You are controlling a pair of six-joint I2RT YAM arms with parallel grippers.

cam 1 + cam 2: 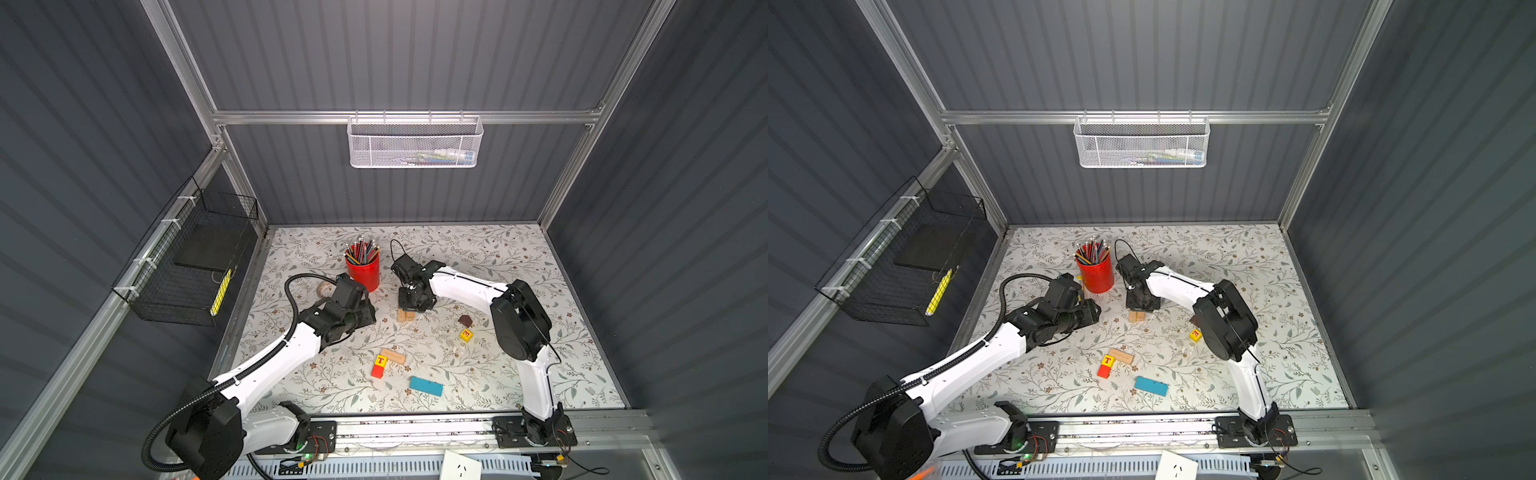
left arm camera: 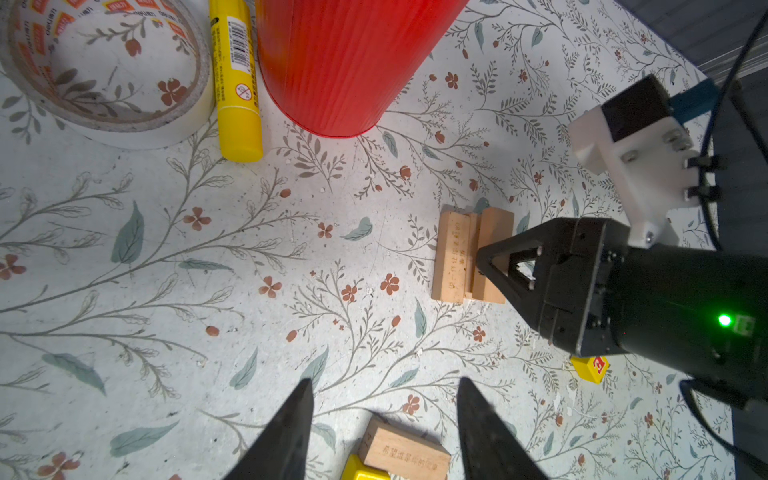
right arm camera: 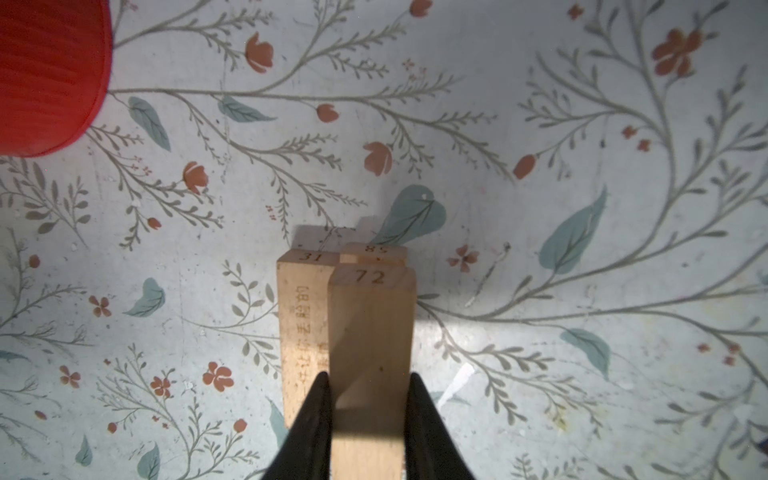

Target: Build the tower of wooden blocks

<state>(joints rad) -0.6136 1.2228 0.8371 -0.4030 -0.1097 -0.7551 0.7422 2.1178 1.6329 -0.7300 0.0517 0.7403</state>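
Wood block tower (image 1: 406, 316): I'm on the base layer, mid-table (image 1: 540, 291), near the red pencil cup (image 1: 363, 270). My right gripper (image 3: 368, 382) is clamped on plank 72 (image 3: 372, 324), which lies over plank 85 (image 3: 374, 249) and beside plank 31 (image 3: 301, 324); I can't tell whether it's seated. My left gripper (image 2: 384, 386) hangs roughly half open, empty, above a loose tan plank (image 2: 405, 455). Next, I judge, I should square it up, then release gently without nudging its neighbours.

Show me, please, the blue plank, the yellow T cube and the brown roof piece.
blue plank (image 1: 426, 386): in a top view, top face centre
yellow T cube (image 1: 380, 360): in a top view, red letter
brown roof piece (image 1: 465, 320): in a top view, its top
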